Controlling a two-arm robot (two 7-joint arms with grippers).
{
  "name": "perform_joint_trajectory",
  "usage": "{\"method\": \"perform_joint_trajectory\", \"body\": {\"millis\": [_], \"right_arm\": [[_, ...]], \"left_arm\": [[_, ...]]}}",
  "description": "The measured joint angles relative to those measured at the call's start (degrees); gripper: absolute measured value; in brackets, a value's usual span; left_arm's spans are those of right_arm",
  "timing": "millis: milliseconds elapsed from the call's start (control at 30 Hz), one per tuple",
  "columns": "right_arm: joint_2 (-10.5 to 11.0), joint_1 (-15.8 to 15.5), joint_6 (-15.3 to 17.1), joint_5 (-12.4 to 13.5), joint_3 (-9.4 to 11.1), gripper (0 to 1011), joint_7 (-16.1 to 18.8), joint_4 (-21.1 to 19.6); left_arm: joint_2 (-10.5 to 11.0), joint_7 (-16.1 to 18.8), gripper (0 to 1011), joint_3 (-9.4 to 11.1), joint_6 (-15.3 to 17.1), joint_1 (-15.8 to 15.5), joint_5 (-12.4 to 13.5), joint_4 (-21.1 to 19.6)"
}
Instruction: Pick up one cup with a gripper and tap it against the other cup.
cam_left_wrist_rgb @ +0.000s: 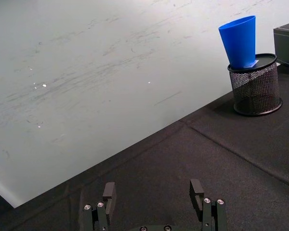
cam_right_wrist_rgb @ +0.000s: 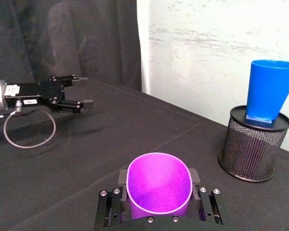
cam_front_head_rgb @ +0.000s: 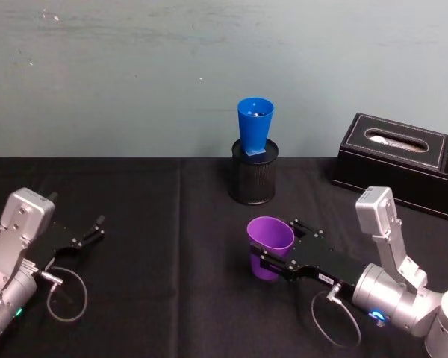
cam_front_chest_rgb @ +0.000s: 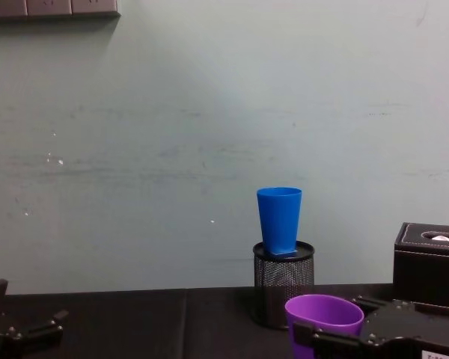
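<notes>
Right gripper [cam_front_head_rgb: 272,257]: the long black one with a small white label, reaching in from the robot's right; its flat jaws are closed against the two sides of the purple cup, squeezing the rim slightly oval in the right wrist view.
Purple cup [cam_front_head_rgb: 269,246]: upright, mouth open upward and narrow base down, its long axis close to vertical with a slight tilt; it sits low over the black tablecloth [cam_front_head_rgb: 157,298], in front of the mesh holder and near it. Whether its base touches the cloth cannot be told.
Blue cup [cam_front_head_rgb: 254,127]: standing upright on top of the black mesh pen holder [cam_front_head_rgb: 252,179], mouth up, long axis vertical, so it is higher than the purple cup and farther from the robot, by the wall.
Left gripper [cam_front_head_rgb: 86,237]: parked low at the robot's left, well apart from both cups, fingers spread open and holding nothing.
Other things: a black tissue box [cam_front_head_rgb: 403,160] at the far right.
Step in hand: by my reading, the purple cup is gripped and the carry is starting.
Next move: likely a lift and a forward reach, gently enough not to knock the blue cup off its perch.
</notes>
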Motion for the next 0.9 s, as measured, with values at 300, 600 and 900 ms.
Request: {"method": "perform_joint_trajectory", "body": {"millis": [300,600,900], "right_arm": [[-1.1,1.1,0.1,-0.4,-0.1,729,0.4,2.1],[-1.9,2.0,-0.2,-0.6,-0.2,728,1.2,4.8],[-2.4,2.4,-0.3,-0.7,-0.3,728,1.6,6.1]], "left_arm": [[0.0,0.0,1004,0.0,0.0,0.0,0.0,0.0],[0.0,0.0,1005,0.0,0.0,0.0,0.0,0.0],[0.0,0.0,1005,0.0,0.0,0.0,0.0,0.0]]}}
